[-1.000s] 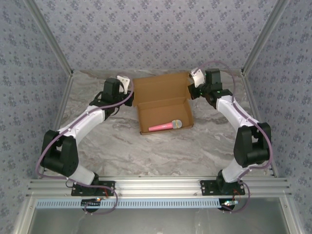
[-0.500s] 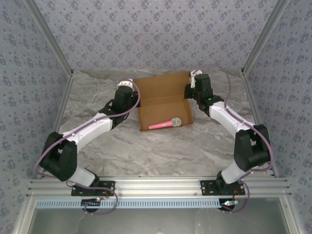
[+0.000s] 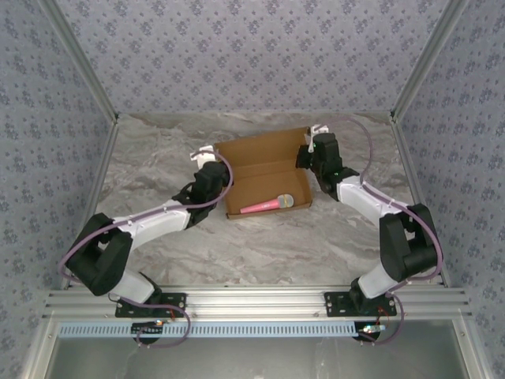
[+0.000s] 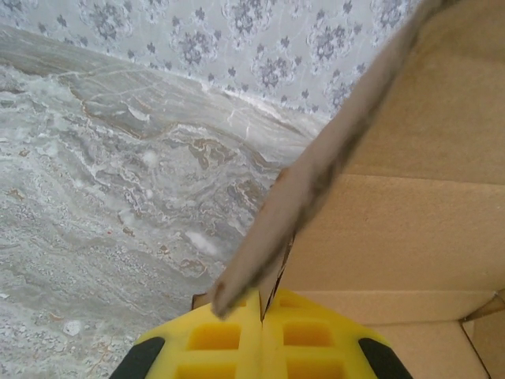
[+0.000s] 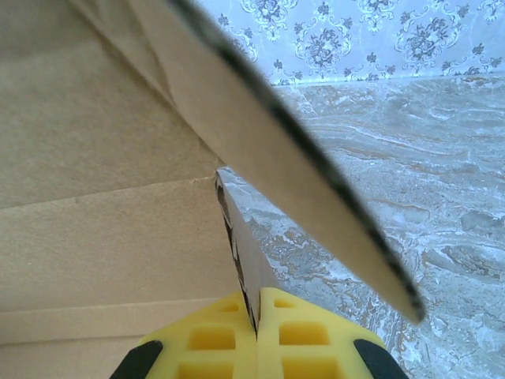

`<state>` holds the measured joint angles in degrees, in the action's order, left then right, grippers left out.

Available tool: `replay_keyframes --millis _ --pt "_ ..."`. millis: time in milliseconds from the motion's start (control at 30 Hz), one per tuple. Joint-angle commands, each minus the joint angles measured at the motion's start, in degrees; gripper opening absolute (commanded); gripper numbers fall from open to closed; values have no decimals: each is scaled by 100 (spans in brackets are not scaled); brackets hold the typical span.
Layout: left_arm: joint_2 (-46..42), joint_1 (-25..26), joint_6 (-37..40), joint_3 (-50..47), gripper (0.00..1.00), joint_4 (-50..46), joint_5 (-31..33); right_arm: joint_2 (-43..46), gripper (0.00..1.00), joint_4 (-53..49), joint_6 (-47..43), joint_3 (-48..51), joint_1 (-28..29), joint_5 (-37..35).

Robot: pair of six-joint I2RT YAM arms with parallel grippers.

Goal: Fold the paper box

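Now the left tool [image 4: 262, 304] and right tool [image 5: 256, 304] each pinch a side edge of the lid [image 3: 260, 146]. The box [image 3: 267, 178] sits mid-way across the counter [image 3: 260, 245], microphone [image 3: 268, 204] inside. Next, I'd say: swing that lid nearward, together.

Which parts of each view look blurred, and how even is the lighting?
Top external: evenly lit, sharp, only soft shadows beside the paper box. Left wrist: the box's near flap edge is blurred, the table behind sharper. Right wrist: the flap edge crossing the frame is smeared; wallpaper looks crisp.
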<state>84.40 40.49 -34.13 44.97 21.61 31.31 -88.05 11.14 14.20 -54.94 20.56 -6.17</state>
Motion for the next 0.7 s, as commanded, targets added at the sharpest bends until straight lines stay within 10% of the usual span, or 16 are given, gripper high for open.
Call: replay_keyframes --millis 0,667 --pt "-192 206 -69 -299 0 989 410 235 0 543 214 328 78 152" --pt "151 926 1166 -1644 0 3110 717 955 0 2195 -43 2117 281 -103"
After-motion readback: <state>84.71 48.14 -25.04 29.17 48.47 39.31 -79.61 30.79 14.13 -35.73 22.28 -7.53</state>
